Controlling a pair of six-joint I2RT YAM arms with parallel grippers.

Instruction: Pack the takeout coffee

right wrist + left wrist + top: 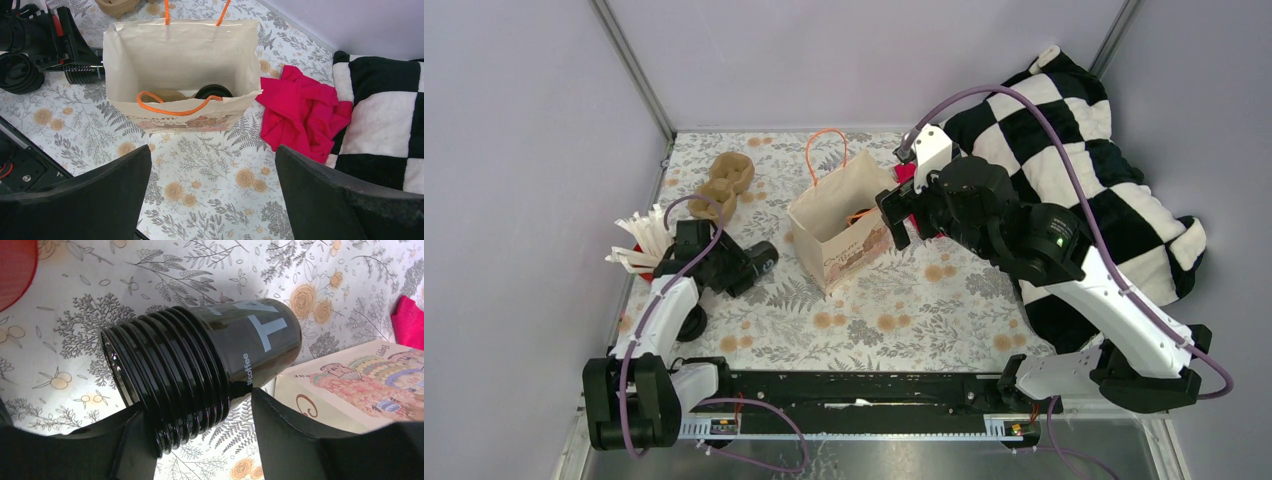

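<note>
A stack of nested black cups (200,360) printed "#coffee" lies on its side on the flowered table, open mouth to the left, no lid. My left gripper (199,402) straddles it, one finger against the rims and the other against the body; the stack rests on the table (759,258). A takeout coffee shows only as a round black lid (213,92) inside the upright paper bag (180,55). My right gripper (212,150) hangs open and empty over the table just to the right of the bag (839,235).
A red cup of white straws (639,245) stands just left of the left arm. A brown cardboard tray (727,180) lies behind it. Black ringed lids (692,322) sit near the left arm. A red cloth (300,110) and a checked blanket (1074,150) lie to the right of the bag.
</note>
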